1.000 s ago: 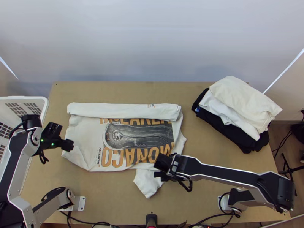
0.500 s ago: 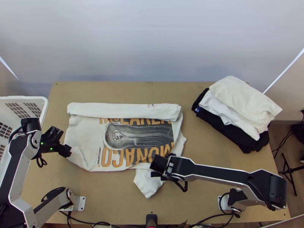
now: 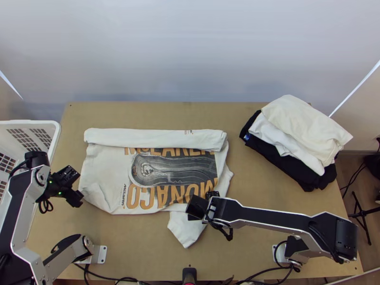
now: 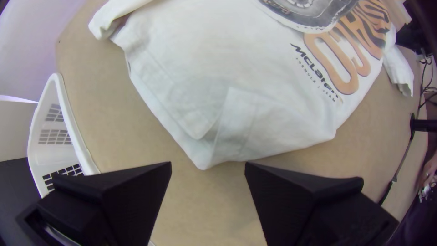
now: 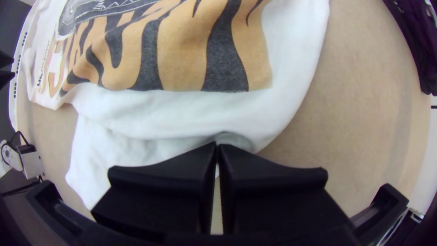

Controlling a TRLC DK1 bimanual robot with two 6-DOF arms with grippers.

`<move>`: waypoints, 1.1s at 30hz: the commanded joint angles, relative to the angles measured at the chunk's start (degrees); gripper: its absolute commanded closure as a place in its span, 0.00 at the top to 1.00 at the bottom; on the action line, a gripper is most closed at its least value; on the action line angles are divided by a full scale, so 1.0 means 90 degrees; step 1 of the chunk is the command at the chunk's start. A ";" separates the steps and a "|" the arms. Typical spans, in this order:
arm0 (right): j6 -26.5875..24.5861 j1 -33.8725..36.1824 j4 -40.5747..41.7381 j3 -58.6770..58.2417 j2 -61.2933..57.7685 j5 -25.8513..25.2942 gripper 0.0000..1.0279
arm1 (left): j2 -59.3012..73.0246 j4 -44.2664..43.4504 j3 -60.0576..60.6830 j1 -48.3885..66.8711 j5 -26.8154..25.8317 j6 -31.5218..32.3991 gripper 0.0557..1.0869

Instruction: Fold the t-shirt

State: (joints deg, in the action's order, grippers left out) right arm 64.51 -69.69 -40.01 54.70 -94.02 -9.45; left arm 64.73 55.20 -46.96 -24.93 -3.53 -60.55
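The white t-shirt (image 3: 107,171) lies printed side up, its far side folded over in a long strip, a sleeve sticking out toward the near edge. Just off its near-left corner is my left gripper (image 3: 76,199); in the left wrist view, the left gripper (image 4: 208,165) stands open, with the corner of the t-shirt (image 4: 191,91) between and beyond its fingertips. My right gripper (image 3: 194,210) is at the near edge beside the sleeve. In the right wrist view, the right gripper (image 5: 217,145) is shut on the puckered edge of the t-shirt (image 5: 182,109).
A pile of cream, white and black clothes (image 3: 304,128) lies at the far right of the table (image 3: 251,198). A white basket (image 3: 54,135) stands against the left side. Black cables run along the table's near edge.
My left gripper has drawn back to the left and slightly nearer, off the t-shirt's corner. The right gripper has shifted a little away from the near edge.
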 commanded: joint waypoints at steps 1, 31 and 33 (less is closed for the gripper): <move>-0.0029 -0.0001 -0.0037 -0.0033 -0.0013 -0.0053 0.03 | 0.0347 0.0458 -0.0358 -0.0179 -0.0067 -0.0010 0.77; -0.0117 0.0068 -0.0066 -0.0111 0.0075 -0.0112 0.03 | 0.1236 -0.0147 0.0022 -0.0521 -0.1170 0.0273 0.04; -0.0156 0.0077 -0.0086 -0.0111 0.0105 -0.0112 0.03 | 0.1206 -0.0108 0.0003 -0.0638 -0.1170 0.0224 0.04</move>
State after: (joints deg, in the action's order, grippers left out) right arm 63.83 -69.34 -40.51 53.82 -93.80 -10.55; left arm 75.70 53.89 -47.09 -29.15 -13.15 -58.08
